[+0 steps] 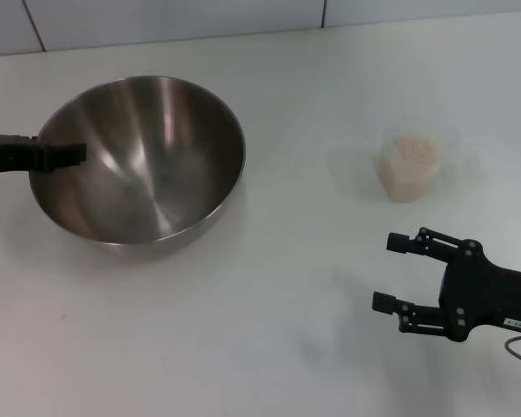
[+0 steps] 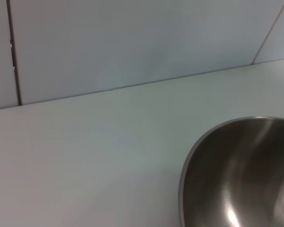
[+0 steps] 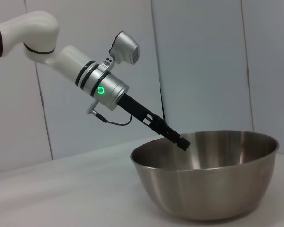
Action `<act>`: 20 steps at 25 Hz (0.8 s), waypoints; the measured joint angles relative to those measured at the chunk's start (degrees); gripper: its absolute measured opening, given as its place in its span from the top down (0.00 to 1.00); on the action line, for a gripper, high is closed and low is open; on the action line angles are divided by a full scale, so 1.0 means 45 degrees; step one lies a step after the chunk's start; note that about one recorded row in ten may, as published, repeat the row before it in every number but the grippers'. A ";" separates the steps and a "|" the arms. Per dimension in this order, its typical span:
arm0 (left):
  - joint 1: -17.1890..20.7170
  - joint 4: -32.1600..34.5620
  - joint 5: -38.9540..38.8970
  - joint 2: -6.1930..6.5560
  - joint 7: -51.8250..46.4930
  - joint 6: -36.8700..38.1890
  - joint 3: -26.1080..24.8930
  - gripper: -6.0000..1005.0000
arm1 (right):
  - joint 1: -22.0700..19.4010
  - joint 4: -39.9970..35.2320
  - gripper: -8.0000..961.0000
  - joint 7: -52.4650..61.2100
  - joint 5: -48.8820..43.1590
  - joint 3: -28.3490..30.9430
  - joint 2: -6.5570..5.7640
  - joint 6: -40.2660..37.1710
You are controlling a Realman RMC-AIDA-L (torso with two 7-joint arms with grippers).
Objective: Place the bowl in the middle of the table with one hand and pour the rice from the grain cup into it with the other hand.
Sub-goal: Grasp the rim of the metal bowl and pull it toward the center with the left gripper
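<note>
The steel bowl (image 1: 165,165) rests on the left part of the white table (image 1: 269,330). My left gripper (image 1: 69,155) reaches in from the left and is closing on the bowl's near-left rim, one finger inside the wall. The right wrist view shows this left gripper (image 3: 182,142) angled down onto the rim of the bowl (image 3: 213,189). In the left wrist view only the bowl (image 2: 236,179) shows. The clear grain cup (image 1: 405,178) stands upright at the right, heaped with rice (image 1: 410,149). My right gripper (image 1: 391,272) hovers open in front of the cup, apart from it.
A tiled wall (image 1: 174,22) runs along the table's far edge. Bare tabletop lies between the bowl and the cup. The left arm (image 3: 104,90) slants down from the upper left in the right wrist view.
</note>
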 joint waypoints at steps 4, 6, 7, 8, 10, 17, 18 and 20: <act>-0.0111 -0.0145 0.0047 0.0019 -0.0019 0.0029 -0.0001 0.37 | 0.0000 0.0020 0.15 0.0000 0.0001 0.0005 0.0000 0.0000; -0.0180 -0.0202 0.0051 0.0019 -0.0012 0.0050 0.0000 0.44 | 0.0000 0.0029 0.15 0.0000 0.0000 -0.0001 0.0000 0.0007; -0.0216 -0.0221 0.0052 0.0019 -0.0005 0.0053 -0.0001 0.48 | 0.0000 0.0030 0.15 0.0000 0.0000 -0.0007 0.0000 0.0012; -0.0238 -0.0245 0.0051 0.0017 0.0002 0.0054 -0.0001 0.53 | 0.0000 0.0031 0.15 0.0000 0.0000 -0.0007 0.0001 0.0015; -0.0295 -0.0309 0.0025 0.0014 0.0008 0.0062 -0.0010 0.62 | 0.0000 0.0034 0.15 0.0002 0.0000 -0.0006 0.0000 0.0017; -0.0936 -0.0850 -0.0036 0.0025 0.0055 0.0555 -0.0416 0.88 | 0.0001 0.0054 0.15 0.0002 0.0000 -0.0003 0.0001 0.0046; -0.1225 -0.1149 -0.0039 0.0026 0.0173 0.0789 -0.0858 0.90 | 0.0000 0.0058 0.15 0.0002 0.0000 -0.0013 0.0000 0.0088; -0.1321 -0.1219 -0.0054 0.0026 0.0243 0.0897 -0.1023 0.93 | 0.0001 0.0059 0.15 0.0002 0.0000 -0.0017 0.0001 0.0104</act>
